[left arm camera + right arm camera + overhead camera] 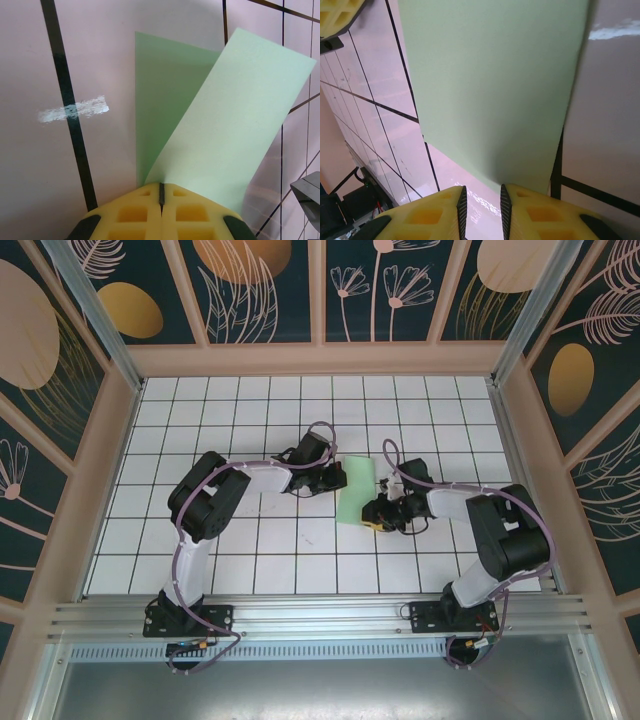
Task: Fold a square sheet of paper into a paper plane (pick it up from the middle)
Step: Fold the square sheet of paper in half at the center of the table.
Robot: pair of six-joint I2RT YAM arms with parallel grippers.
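Note:
The square sheet of paper (356, 490), pale mint green, lies mid-table between the two arms. My left gripper (335, 480) is shut on its left edge; in the left wrist view one half of the sheet (235, 125) rises tilted out of the closed yellow jaws of that gripper (161, 192), above the flat half (160, 100). My right gripper (378, 512) sits at the sheet's near right corner. In the right wrist view this gripper (481, 200) stands open by a narrow gap with bare table between the pads, and the sheet (495, 85) reaches the right fingertip (525, 197).
A white scuff mark (74, 110) lies on a black grid line left of the paper. The white gridded table (250, 550) is walled by pale frames and patterned panels. A metal rail (320, 615) runs along the near edge by the arm bases.

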